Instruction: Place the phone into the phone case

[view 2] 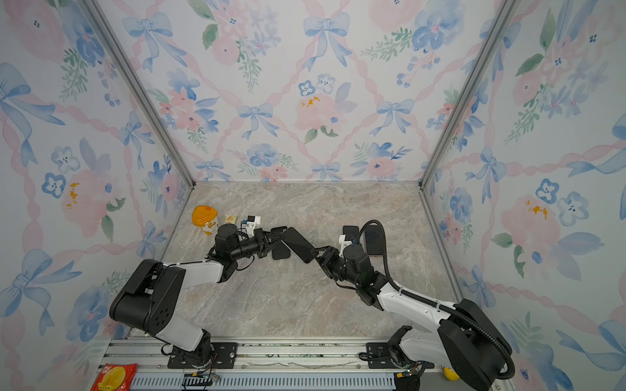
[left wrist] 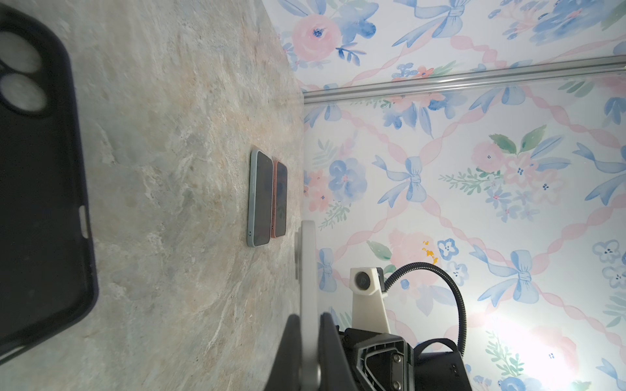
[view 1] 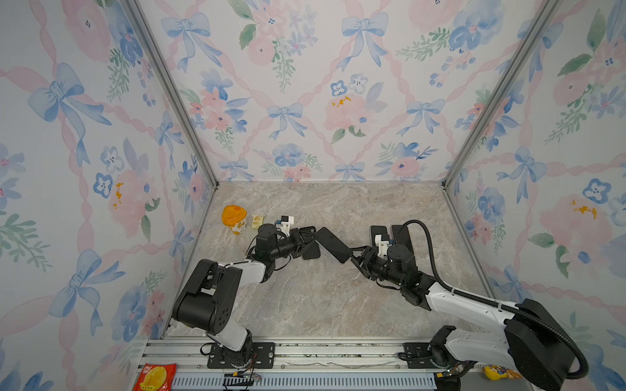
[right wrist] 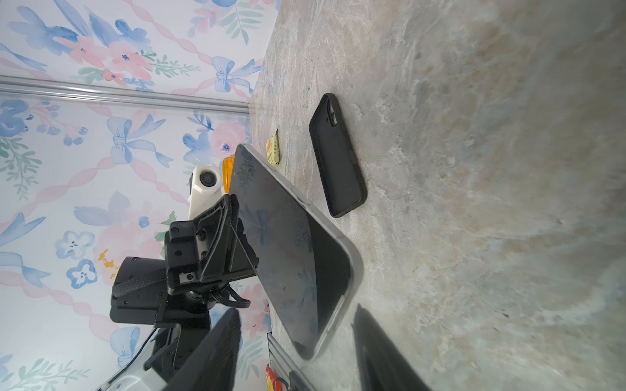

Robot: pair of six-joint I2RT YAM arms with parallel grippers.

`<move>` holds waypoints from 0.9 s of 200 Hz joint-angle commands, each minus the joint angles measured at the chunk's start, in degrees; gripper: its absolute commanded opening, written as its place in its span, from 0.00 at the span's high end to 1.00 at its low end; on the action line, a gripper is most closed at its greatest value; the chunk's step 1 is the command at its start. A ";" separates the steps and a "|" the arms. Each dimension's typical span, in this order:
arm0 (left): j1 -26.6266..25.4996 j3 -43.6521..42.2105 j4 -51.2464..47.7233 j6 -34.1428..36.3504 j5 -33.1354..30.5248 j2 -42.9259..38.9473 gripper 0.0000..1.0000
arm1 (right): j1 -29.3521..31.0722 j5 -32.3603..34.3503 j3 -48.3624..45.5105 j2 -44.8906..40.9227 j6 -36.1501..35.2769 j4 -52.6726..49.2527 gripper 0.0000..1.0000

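Observation:
A phone (view 1: 333, 245) with a dark screen and silver rim hangs tilted above the table in both top views. My left gripper (view 1: 310, 238) is shut on one end of it; in the left wrist view the phone (left wrist: 308, 270) stands edge-on between the pads. My right gripper (right wrist: 296, 311) is open, with its fingers on either side of the phone's (right wrist: 291, 243) other end and gaps on both sides. The black phone case (right wrist: 337, 159) lies empty on the table, hollow side up, beneath and behind the phone (view 2: 298, 245). The case (view 1: 310, 252) is partly hidden.
An orange-lidded cup (view 1: 234, 218) and a small yellow packet (view 1: 257, 221) stand at the back left. Two more phones, a pale blue one (left wrist: 261, 199) and a coral one (left wrist: 280, 199), lie side by side near the right arm. A red snack bag (view 1: 154, 377) lies on the front rail.

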 commanded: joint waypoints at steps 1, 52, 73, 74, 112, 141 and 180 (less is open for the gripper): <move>0.49 -0.02 5.23 -2.37 0.93 -0.39 1.00 | -0.48 -0.61 -0.54 1.64 1.06 3.84 0.45; 0.52 -0.69 8.70 -4.38 1.54 1.05 1.00 | -0.97 -1.94 -0.43 4.83 1.59 8.37 0.54; 0.51 -1.00 9.52 -4.90 1.67 1.07 1.00 | -1.09 -2.25 -0.28 5.73 1.76 9.53 0.60; 0.51 -1.02 9.56 -4.89 1.67 1.06 1.00 | -1.09 -2.27 -0.28 5.78 1.76 9.54 0.61; 0.46 -1.41 9.65 -4.95 1.76 0.85 1.00 | -1.49 -2.15 -0.90 6.27 2.20 11.74 0.73; 0.39 -1.64 9.64 -4.62 1.94 0.97 1.00 | -1.53 -2.06 -0.97 6.10 2.11 12.25 0.82; 0.14 -1.91 9.68 -4.38 1.95 0.90 1.00 | -1.52 -2.42 -1.12 5.70 1.76 12.37 0.89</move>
